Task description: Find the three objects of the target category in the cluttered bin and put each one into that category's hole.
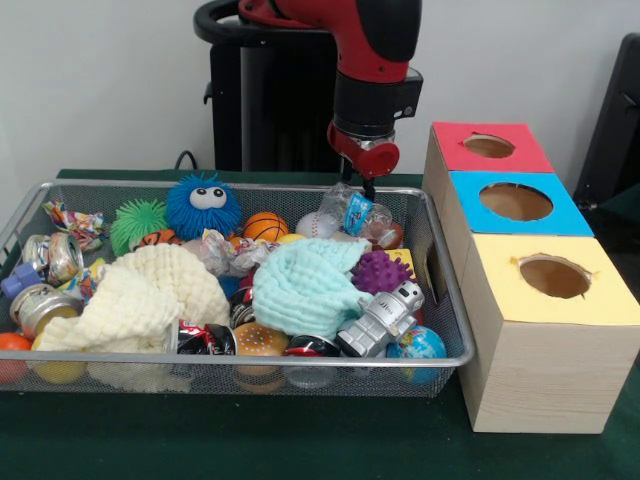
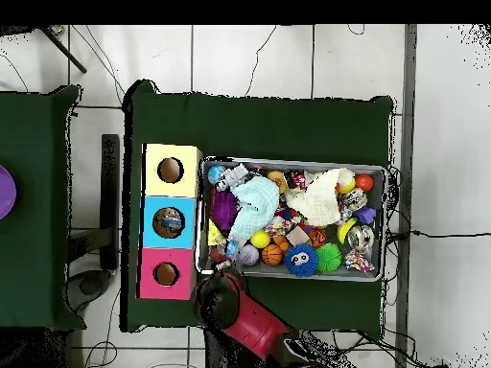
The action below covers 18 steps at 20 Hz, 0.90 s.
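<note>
Nearest the viewer, a wire mesh bin (image 1: 300, 357) sits on a green-covered desk (image 1: 300, 440), packed with clutter. Inside lie a cream cloth (image 1: 140, 295) at 9 o'clock, a mint cloth (image 1: 305, 285) in the middle, a silver toy robot (image 1: 385, 315) and a small globe ball (image 1: 418, 345) at 4 o'clock, a purple spiky ball (image 1: 380, 270), a blue fuzzy ball with eyes (image 1: 203, 205) at 12 o'clock, crushed cans and wrappers. Right of the bin stands a wooden box with three holes: yellow (image 1: 553, 276), blue (image 1: 516, 201), red (image 1: 488, 146). A crumpled clear plastic bottle (image 1: 352, 210) with a blue label hangs over the bin's 1 o'clock corner, pinched by the gripper (image 1: 368, 188).
</note>
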Motion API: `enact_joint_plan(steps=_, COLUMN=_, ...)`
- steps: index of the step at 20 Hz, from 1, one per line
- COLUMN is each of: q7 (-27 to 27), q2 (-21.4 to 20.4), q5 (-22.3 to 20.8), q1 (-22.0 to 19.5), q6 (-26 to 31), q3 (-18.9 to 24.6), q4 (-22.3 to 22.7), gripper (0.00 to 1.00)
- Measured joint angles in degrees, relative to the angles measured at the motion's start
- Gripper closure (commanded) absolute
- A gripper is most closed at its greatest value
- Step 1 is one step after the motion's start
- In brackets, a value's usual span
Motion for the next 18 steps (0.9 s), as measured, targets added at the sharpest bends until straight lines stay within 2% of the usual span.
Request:
enact_joint_plan(steps=10, q7=0.0, q2=-0.62, q5=0.0, q1=1.51, q6=0.05, q3=-0.67, q4=0.02, gripper=0.0)
enact_joint_plan(steps=15, q7=0.0, q2=-2.07, q5=1.13, q1=4.72, q6=1.4, q3=-2.45, q4=0.06, gripper=0.0)
enact_joint_plan(steps=18, q7=0.0, q2=-3.96, q5=3.16, q1=8.36, q6=4.03, q3=-4.8, q4=0.05, gripper=0.0)
